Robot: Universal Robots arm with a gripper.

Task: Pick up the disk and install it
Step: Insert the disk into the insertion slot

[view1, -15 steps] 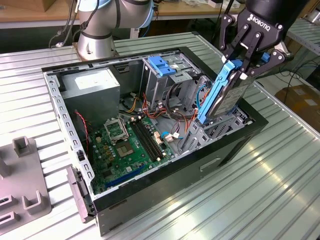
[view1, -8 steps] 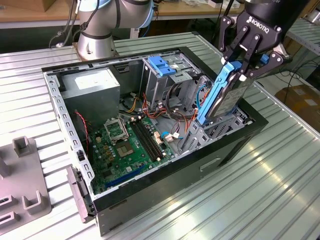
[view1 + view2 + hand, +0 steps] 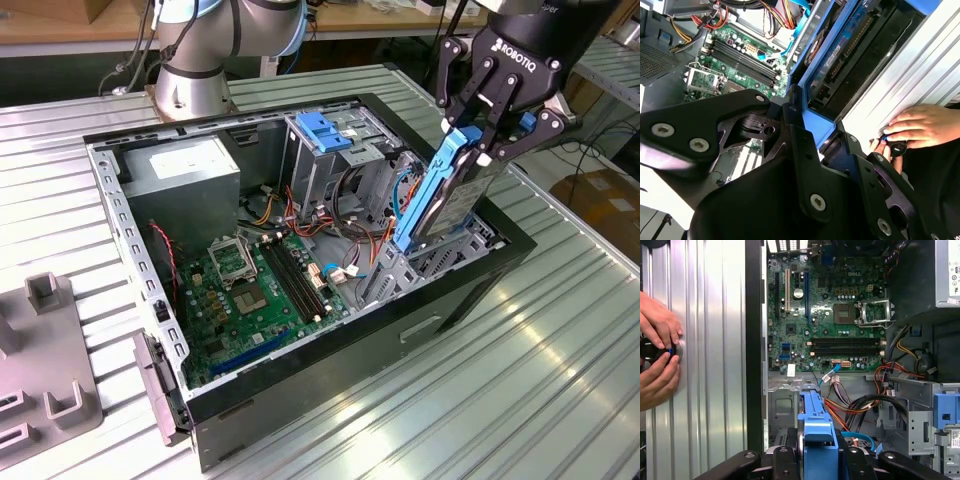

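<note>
- blue plastic is seen around the disk, which is held up in the upper part of the frame, toward the exterior view's right.
- the disk is clamped at its top end by the gripper, with black fingers pressed on both sides of it.
- the disk is tilted, and its low end is dipped into the open computer case, close to the bunch of wires.
- in both wrist views the blue end of the disk is seen squeezed by the gripper.
- a green motherboard is laid flat in the case, near the middle of the exterior view.
- a blue latch is seen on top of the metal drive cage, in the upper middle of the exterior view.
- a person's hands are laid on the silver ribbed table, and a small black knob is held by them.
</note>
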